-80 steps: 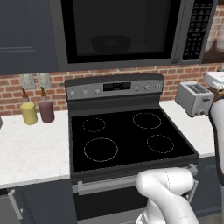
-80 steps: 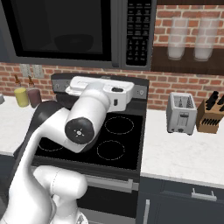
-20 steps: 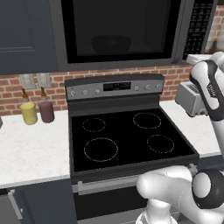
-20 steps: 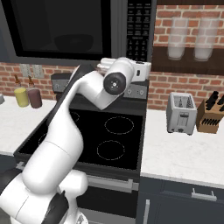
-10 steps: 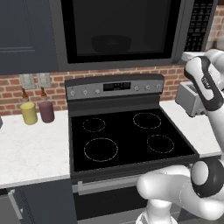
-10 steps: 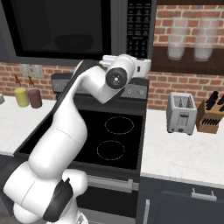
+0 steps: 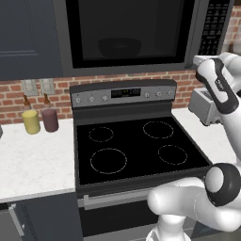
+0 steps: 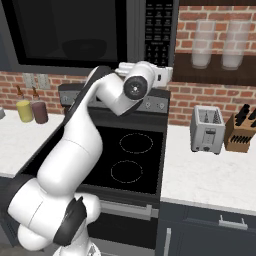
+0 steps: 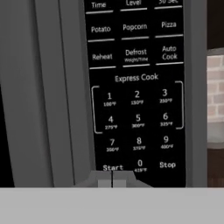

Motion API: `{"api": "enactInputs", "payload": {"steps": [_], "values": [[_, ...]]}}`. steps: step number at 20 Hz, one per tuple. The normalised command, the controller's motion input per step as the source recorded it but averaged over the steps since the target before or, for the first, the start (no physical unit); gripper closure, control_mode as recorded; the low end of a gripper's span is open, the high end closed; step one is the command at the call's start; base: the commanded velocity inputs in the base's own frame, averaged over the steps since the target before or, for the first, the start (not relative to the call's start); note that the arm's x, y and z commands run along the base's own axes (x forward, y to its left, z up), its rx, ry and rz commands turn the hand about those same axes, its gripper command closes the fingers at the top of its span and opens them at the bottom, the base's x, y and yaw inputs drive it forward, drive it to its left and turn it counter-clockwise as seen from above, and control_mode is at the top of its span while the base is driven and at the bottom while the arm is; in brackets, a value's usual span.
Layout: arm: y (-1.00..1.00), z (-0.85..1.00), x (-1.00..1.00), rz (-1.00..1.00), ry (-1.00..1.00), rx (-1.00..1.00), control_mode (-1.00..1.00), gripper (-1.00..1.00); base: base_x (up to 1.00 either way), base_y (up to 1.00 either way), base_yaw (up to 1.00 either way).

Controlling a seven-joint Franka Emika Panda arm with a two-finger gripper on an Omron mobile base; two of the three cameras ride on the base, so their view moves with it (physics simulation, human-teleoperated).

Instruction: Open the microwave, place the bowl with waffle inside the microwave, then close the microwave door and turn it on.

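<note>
The microwave (image 7: 127, 33) hangs above the stove, and its door (image 8: 65, 30) is closed. Through the black glass a dark bowl (image 7: 119, 47) (image 8: 84, 47) sits inside; the glass is too dark to make out the waffle. My gripper (image 8: 166, 75) (image 7: 196, 60) is raised in front of the keypad (image 9: 136, 87) at the microwave's right side. In the hand view the two fingertips are pressed together, shut on nothing, directly under the Start button (image 9: 113, 167), with the gripper (image 9: 112, 180) very close to the panel.
The black-topped stove (image 7: 136, 150) lies below my arm. A silver toaster (image 8: 207, 129) and a knife block (image 8: 240, 131) stand on the right counter. Yellow (image 7: 31, 121) and maroon (image 7: 49, 119) jars are on the left counter. Glasses (image 8: 201, 45) sit on a shelf right of the microwave.
Over four seconds my arm has swung up from low over the stove to the keypad; in the last second the hand has edged higher and closer to the panel.
</note>
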Motion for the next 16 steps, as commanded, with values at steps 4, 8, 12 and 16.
{"api": "enactInputs", "payload": {"steps": [4, 8, 12, 16], "values": [[0.0, 0.0, 0.16, 0.0, 0.0, 0.0, -1.0, 1.0, 0.0, 0.0, 0.0], [0.0, 0.0, 0.18, 0.0, 0.0, 0.0, -1.0, 1.0, 0.0, 0.0, 0.0], [0.0, -0.02, 0.16, 0.0, 0.0, 0.0, -1.0, 1.0, 0.0, 0.0, 0.0], [0.0, -0.25, 0.13, 0.03, -0.01, 0.0, -1.0, 1.0, 0.0, 0.0, 0.0]]}}
